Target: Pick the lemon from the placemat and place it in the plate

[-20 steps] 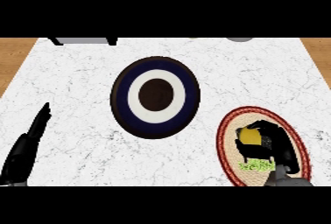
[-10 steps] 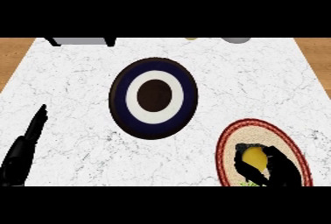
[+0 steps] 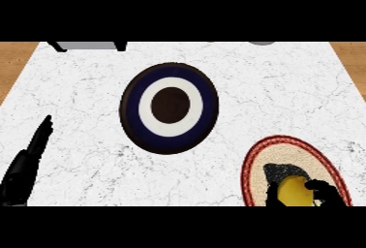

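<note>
From the head view, the yellow lemon [image 3: 293,193] is partly hidden, cut off at the lower edge, over the red-rimmed oval woven placemat [image 3: 251,167]. The black right hand [image 3: 320,192] curls around it. The black left hand [image 3: 25,162] rests with fingers straight at left, well apart from the dark blue and white round plate [image 3: 169,108].

I see bare white marble counter [image 3: 286,92] between the red-rimmed oval woven placemat [image 3: 256,164] and the dark blue-and-white round plate [image 3: 169,107].
</note>
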